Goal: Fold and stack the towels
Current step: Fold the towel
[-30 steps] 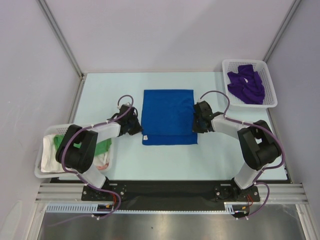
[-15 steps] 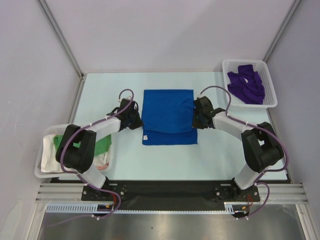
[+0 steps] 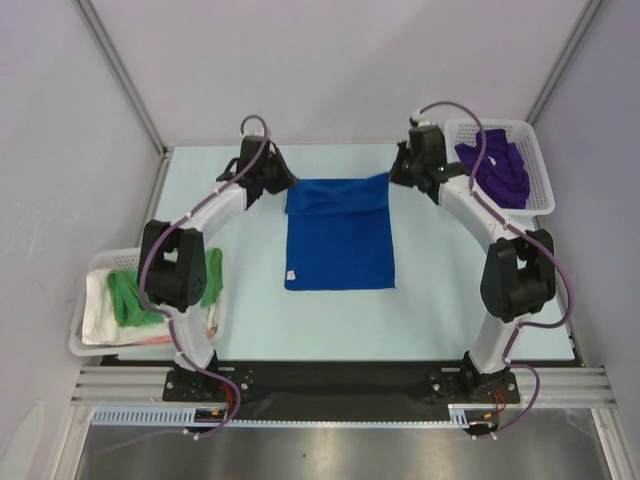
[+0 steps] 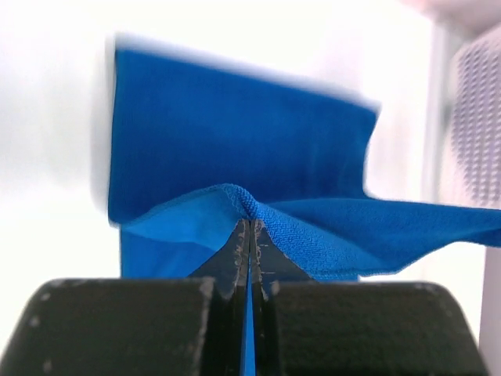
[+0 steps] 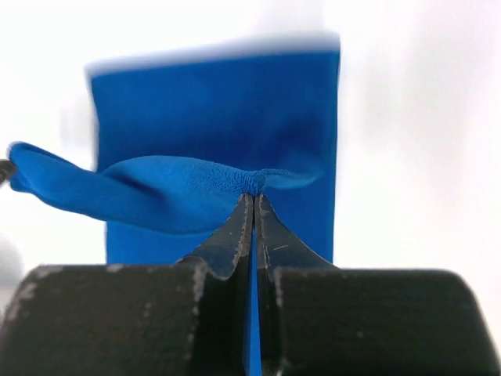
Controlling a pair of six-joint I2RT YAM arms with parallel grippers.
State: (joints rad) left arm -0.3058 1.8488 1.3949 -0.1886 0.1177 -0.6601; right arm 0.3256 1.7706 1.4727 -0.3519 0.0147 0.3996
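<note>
A blue towel (image 3: 338, 238) lies in the middle of the table, its far edge lifted. My left gripper (image 3: 284, 184) is shut on the towel's far left corner, seen pinched in the left wrist view (image 4: 250, 210). My right gripper (image 3: 393, 178) is shut on the far right corner, seen pinched in the right wrist view (image 5: 254, 188). The lifted edge sags between the two grippers above the rest of the towel (image 4: 235, 133). Several purple towels (image 3: 492, 168) lie in a white basket (image 3: 540, 165) at the far right.
A white basket (image 3: 88, 345) at the near left holds green (image 3: 125, 295) and white cloths. Grey walls and metal posts close in the table at the back and sides. The arm bases stand on a black rail (image 3: 330, 385) at the near edge.
Both grippers moved from the towel's middle sides to its far corners, carrying the pinched edge toward the back. The upper layer near the front has been lifted off the lower one and the towel lies about as long as before.
</note>
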